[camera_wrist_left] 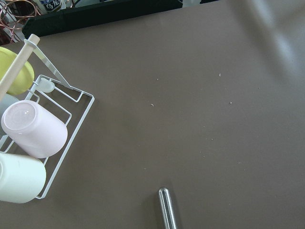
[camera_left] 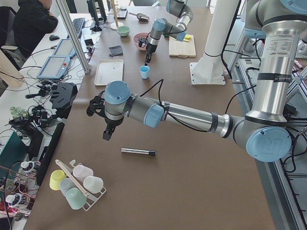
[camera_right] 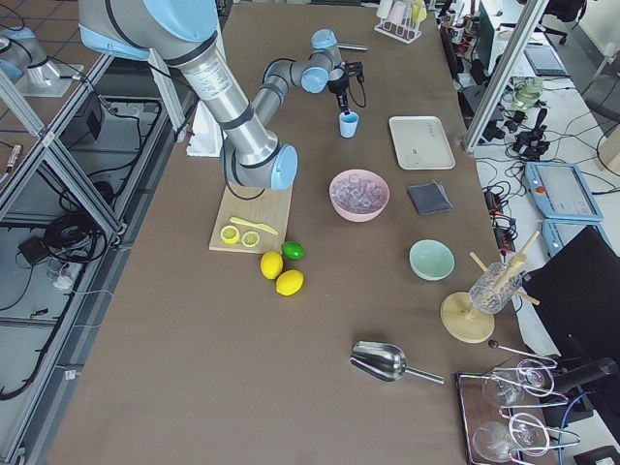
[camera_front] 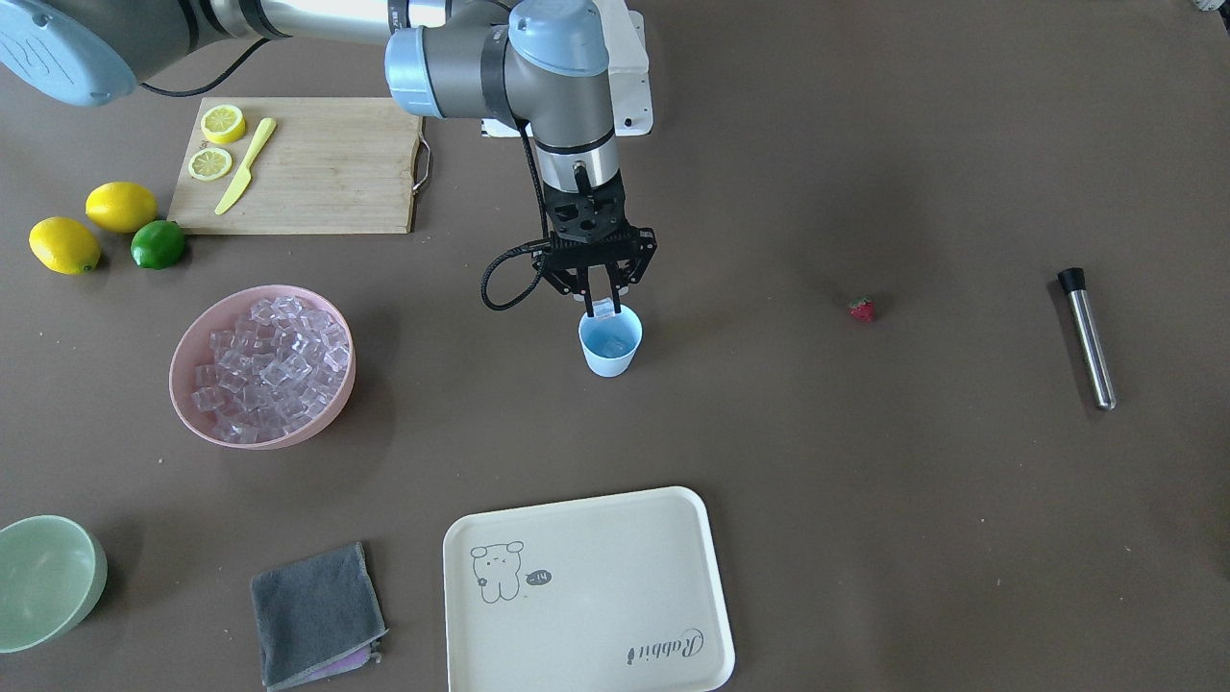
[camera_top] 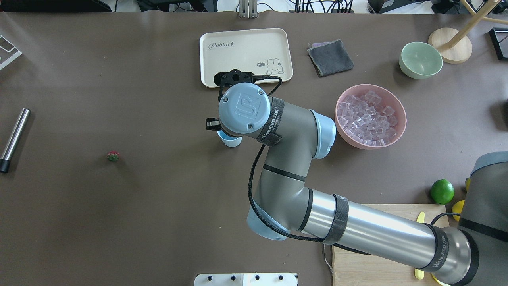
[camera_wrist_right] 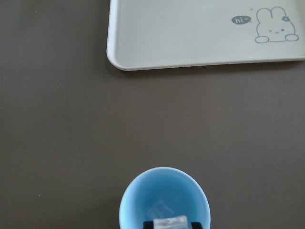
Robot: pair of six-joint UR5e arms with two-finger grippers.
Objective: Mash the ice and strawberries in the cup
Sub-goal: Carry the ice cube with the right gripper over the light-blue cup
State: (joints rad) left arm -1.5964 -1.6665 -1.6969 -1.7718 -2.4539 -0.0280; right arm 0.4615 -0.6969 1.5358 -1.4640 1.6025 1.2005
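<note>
In my right wrist view the bottom edge cuts off the right pincer (camera_wrist_right: 170, 225): only two black tips show, either side of an ice cube (camera_wrist_right: 168, 221). The near rim of the cup (camera_wrist_right: 136, 195) is cut off too. Overhead, the arm's wrist hides that pincer and all but a sliver of the cup. The left pincer (camera_left: 108, 135) shows only in a side view, so I cannot tell how its jaws stand. In the left wrist view the steel rod (camera_wrist_left: 167, 210) runs off the bottom edge. The strawberry (camera_front: 862, 308) is too small for detail.

lemons (camera_front: 121, 207) 2 | lemon slices (camera_front: 223, 123) 2 | lime (camera_front: 158, 244) 1 | bowls (camera_front: 38, 577) 2 | strawberry (camera_front: 862, 308) 1 | cup (camera_front: 608, 360) 1
</note>
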